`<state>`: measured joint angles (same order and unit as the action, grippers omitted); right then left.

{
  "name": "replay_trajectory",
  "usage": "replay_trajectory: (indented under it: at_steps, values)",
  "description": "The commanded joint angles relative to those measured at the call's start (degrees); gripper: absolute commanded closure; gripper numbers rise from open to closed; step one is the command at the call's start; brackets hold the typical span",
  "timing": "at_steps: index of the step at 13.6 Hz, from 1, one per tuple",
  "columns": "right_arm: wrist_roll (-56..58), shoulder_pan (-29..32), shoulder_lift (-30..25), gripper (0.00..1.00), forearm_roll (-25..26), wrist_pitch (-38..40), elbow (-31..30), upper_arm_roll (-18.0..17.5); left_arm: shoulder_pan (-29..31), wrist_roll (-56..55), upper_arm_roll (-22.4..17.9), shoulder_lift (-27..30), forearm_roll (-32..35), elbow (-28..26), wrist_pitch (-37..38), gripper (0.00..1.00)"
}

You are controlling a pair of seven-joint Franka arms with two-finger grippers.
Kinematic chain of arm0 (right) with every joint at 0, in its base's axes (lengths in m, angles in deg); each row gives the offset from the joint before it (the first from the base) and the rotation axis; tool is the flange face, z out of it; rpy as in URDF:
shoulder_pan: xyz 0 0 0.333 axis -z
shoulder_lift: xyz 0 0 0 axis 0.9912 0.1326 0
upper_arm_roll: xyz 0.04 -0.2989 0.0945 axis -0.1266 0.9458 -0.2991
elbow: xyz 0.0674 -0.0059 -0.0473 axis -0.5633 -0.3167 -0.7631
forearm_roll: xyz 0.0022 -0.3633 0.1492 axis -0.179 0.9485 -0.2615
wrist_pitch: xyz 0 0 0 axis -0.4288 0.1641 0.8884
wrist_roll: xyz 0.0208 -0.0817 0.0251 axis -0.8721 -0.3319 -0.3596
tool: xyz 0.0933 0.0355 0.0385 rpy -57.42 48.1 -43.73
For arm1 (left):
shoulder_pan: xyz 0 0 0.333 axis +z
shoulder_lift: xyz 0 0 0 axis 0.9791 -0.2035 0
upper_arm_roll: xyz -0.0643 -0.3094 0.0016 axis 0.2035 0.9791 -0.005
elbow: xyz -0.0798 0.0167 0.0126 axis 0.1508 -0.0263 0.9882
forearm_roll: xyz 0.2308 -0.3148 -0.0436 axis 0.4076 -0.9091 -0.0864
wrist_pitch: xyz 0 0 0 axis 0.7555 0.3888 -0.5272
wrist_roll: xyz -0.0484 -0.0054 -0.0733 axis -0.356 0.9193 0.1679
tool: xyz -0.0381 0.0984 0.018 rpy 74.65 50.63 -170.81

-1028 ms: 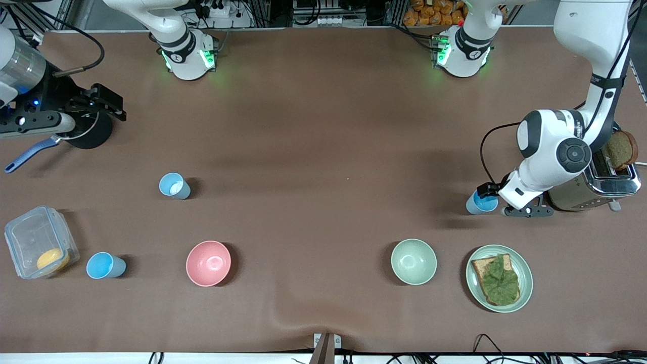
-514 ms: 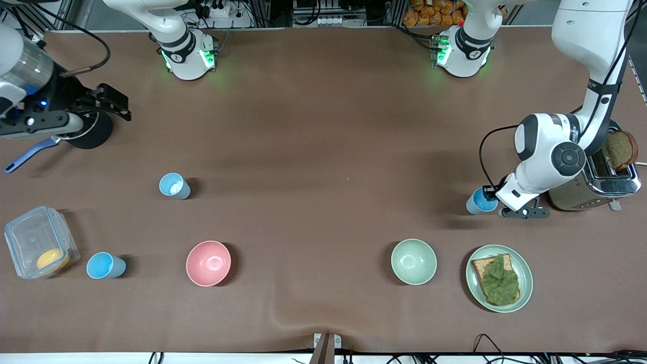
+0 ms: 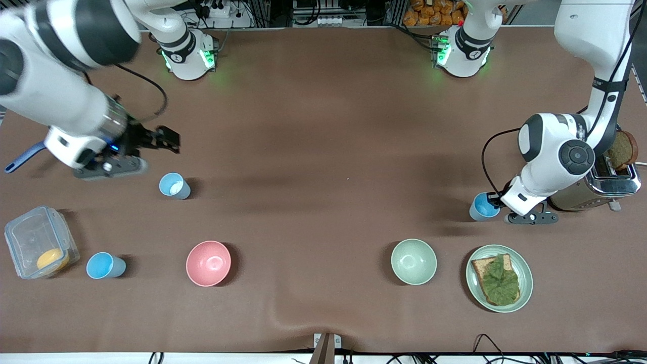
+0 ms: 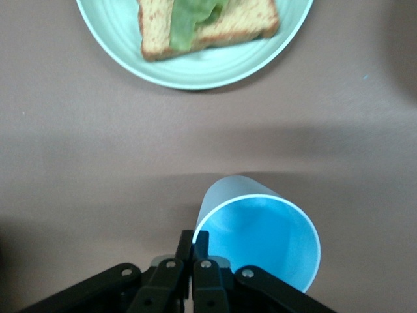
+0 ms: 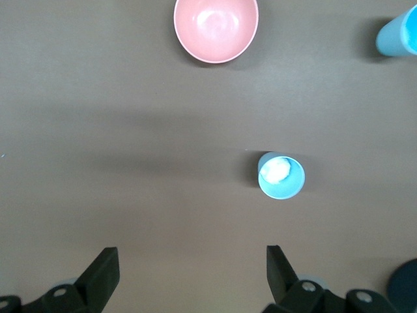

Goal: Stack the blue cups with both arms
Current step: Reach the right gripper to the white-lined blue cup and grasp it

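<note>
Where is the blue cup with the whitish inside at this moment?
In the front view, the blue cup with the whitish inside stands toward the right arm's end of the table, farther from the camera than the pink bowl, with the open right gripper close by.

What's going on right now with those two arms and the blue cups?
Left gripper shut on a cup's rim, beside the toaster. Right gripper open, over bare table by the whitish-inside cup. Third cup untouched. Nothing in the way.

Plate (image 4: 195, 72) with toast cut by left wrist view edge. Third blue cup (image 5: 399, 36) clipped at right wrist view edge. Blue-handled pan (image 3: 22, 156) mostly hidden under right arm.
</note>
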<state>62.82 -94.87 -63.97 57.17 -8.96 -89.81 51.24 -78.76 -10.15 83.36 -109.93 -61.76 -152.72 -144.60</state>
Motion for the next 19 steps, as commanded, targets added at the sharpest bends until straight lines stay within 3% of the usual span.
replay_trajectory:
  at_steps: [1, 4, 7, 12, 19]
  values:
    - [-1.07, 0.10, -2.20, 0.00, 0.34, -7.46, -10.25, 0.38, -0.20, -1.58, 0.91, 2.64, 0.20, 0.12, 0.60, 1.00]
    - [0.42, 2.90, -3.36, 0.00, 3.14, -19.49, -21.60, 0.29, -0.11, -1.49, 1.71, 4.57, 0.29, 0.47, 2.70, 1.00]
    - [4.72, 6.68, -2.04, 0.00, 4.82, -28.38, -27.41, 0.29, -0.11, -1.84, 2.76, 5.80, 0.20, 3.80, 8.93, 1.00]
    - [7.10, 8.10, 4.37, 0.00, 4.48, -33.85, -27.26, 0.29, -0.29, -4.04, 5.66, 6.77, 0.20, 8.20, 14.66, 1.00]
    - [6.32, 7.49, 10.62, 0.00, 3.86, -37.20, -24.18, 0.11, 0.33, -3.87, 7.33, 9.58, 0.20, 8.47, 18.00, 1.00]
